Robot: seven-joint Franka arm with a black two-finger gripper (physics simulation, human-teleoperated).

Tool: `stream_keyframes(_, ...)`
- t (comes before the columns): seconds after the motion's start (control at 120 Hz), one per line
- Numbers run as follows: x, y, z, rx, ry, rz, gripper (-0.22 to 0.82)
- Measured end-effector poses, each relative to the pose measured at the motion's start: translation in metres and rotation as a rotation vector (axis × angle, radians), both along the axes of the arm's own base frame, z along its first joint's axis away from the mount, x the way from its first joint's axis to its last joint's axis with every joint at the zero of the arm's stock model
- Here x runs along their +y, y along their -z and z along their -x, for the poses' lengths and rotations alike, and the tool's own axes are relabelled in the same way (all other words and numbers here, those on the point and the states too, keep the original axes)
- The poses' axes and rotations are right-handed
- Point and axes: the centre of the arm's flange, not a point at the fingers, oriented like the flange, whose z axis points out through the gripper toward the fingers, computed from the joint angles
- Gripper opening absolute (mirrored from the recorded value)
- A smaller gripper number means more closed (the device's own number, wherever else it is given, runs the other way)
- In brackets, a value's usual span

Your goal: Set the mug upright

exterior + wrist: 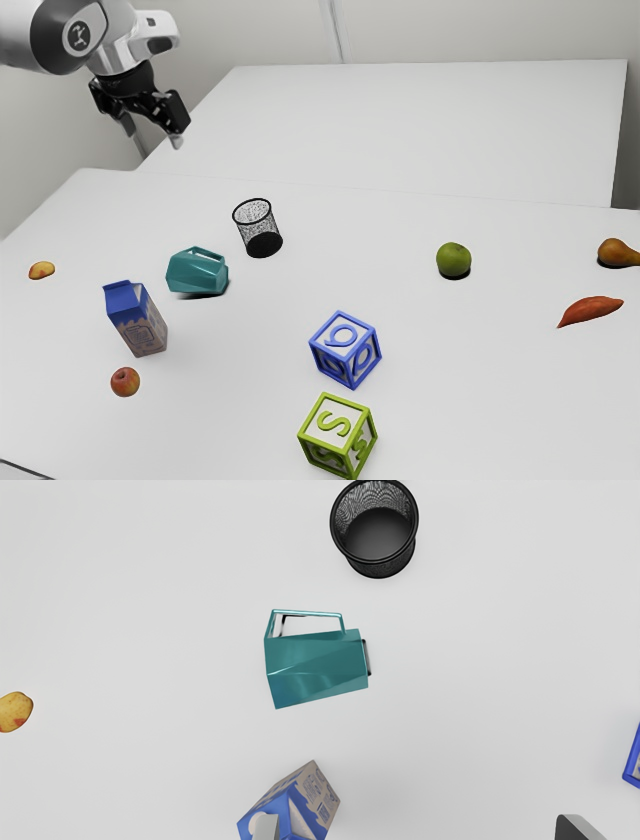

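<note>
Lying on its side, the mug [195,275] is on the white table [230,400], between the milk [139,325] and the black cup [264,244], apart from both. Its handle [307,612] sticks out on the side by the cup. The claw [153,136] is up high at the exterior view's upper left, with its two fingers [266,827] spread wide.
</note>
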Motion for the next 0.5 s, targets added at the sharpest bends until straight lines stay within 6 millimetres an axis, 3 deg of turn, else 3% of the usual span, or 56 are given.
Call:
stream_keyframes(0.292,0.008,0.021,-0.004,0.015,0.009,-0.002,0.60)
stream_keyframes(0.375,0.023,0.044,-0.006,0.043,-0.013,0.002,0.60)
stream_keyframes(0.5,0.064,0.073,-0.006,0.063,-0.106,0.122,0.60)
